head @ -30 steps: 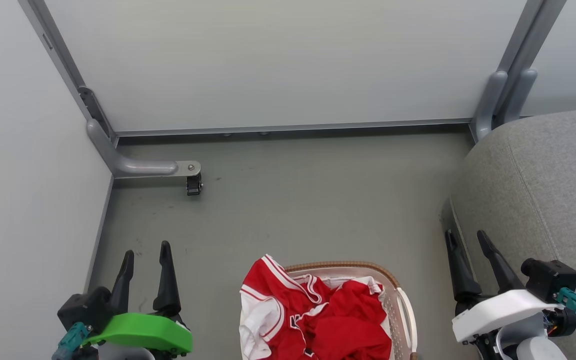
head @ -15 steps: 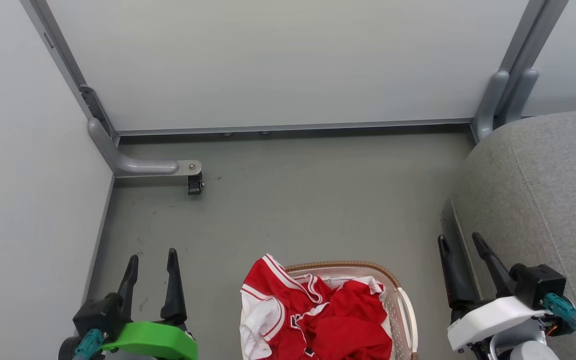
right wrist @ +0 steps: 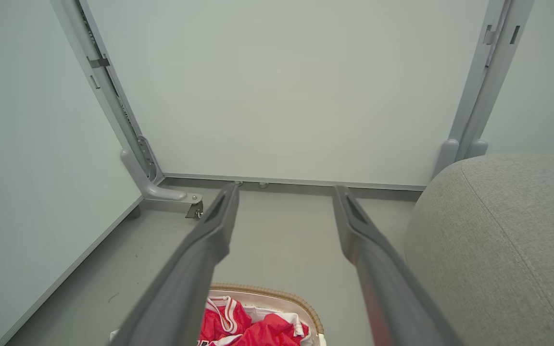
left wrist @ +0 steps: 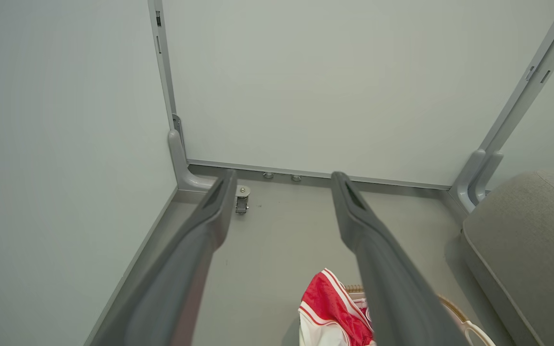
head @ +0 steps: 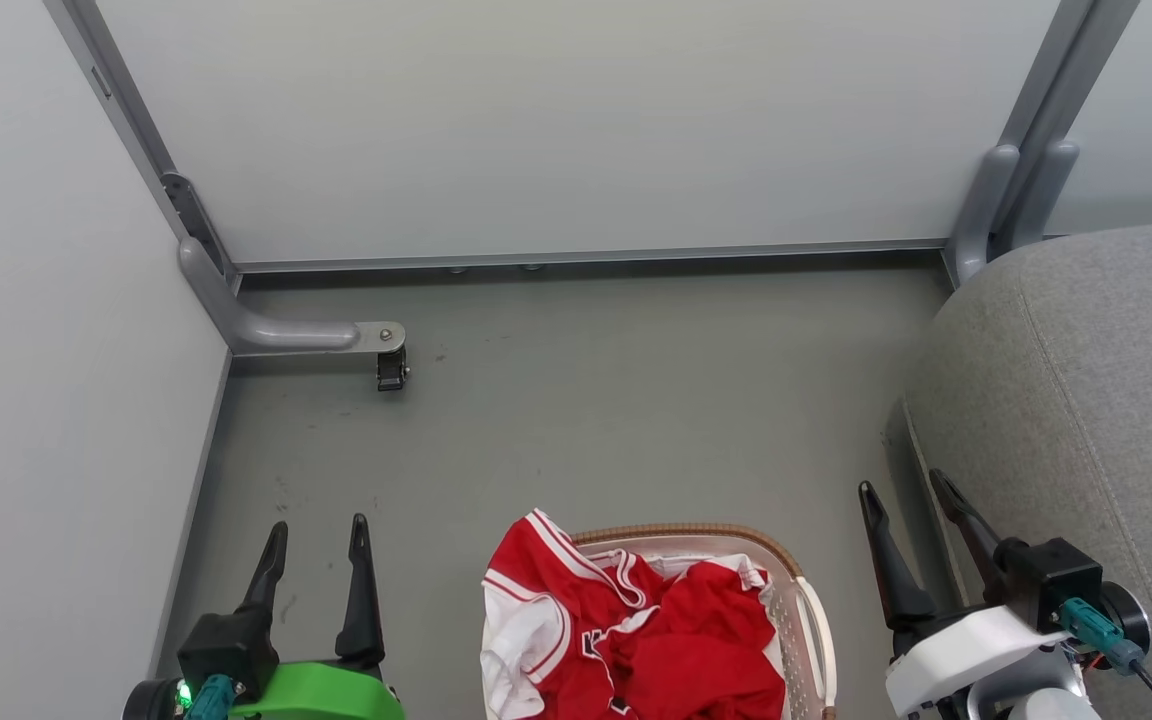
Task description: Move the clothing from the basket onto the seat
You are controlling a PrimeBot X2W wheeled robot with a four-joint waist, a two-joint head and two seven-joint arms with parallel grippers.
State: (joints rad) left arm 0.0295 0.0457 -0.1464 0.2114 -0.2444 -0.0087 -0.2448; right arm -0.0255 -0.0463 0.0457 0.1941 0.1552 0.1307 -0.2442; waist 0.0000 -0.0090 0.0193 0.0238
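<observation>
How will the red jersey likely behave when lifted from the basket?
Probably floppy: the jersey lies crumpled, draped over the basket rim. Likely light: its folds look thin. It may drag the other red garment, since they lie tangled.

basket [head: 786, 560] base below frame edge

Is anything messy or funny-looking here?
Just a little. The clothing is bunched up in the basket, not folded, and one striped corner flops out over the left side of the rim. Nothing looks broken.
</observation>
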